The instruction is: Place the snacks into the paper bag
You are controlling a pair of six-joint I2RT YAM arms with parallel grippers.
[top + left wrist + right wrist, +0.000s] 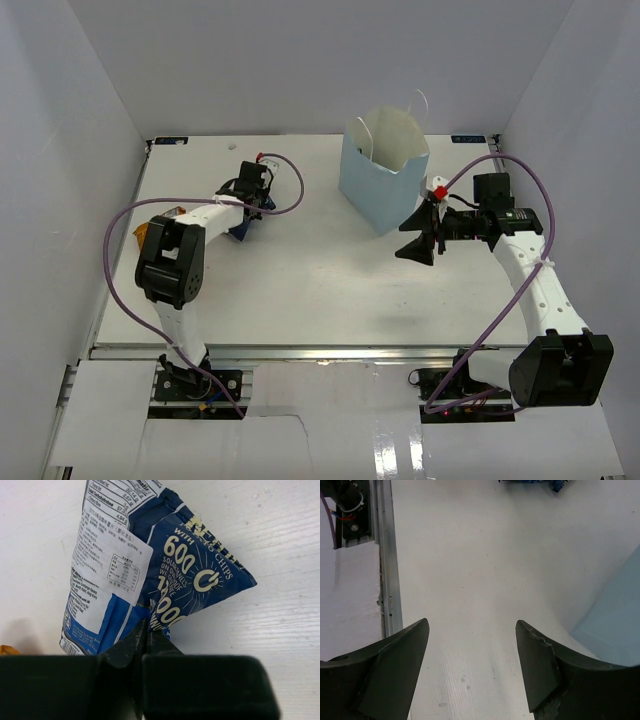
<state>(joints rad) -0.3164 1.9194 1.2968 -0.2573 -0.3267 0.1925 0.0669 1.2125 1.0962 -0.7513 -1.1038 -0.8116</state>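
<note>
On the left side of the table (320, 290), the left gripper (142, 641) was pinched together on the near edge of the blue-and-white packet (190, 570), with a fold of foil caught between its fingertips. The packet's long axis ran straight away from the fingers, label side up. It lay against the white surface, and whether it rested there or was just raised could not be told. A corner of an orange bag (140, 232) showed just beside the left arm, on its outer side. The paper bag (385, 185) stood upright on the right half of the table, mouth upward and handles raised. It was well apart from the held packet, to that packet's right and at about the same depth. The right gripper (472, 630) hovered just beside the bag's near wall, its jaws spread wide with nothing between them and only bare table beneath. The left arm was therefore the nearer one to the packet and the right arm the nearer one to the bag. Judged from this layout, the coming move called for a lift clear of the table, a carry rightward above the tall rim, and a release over the mouth. The packet's free end, hanging beyond the fingers, was the part most likely to catch on the rim or a handle.
</note>
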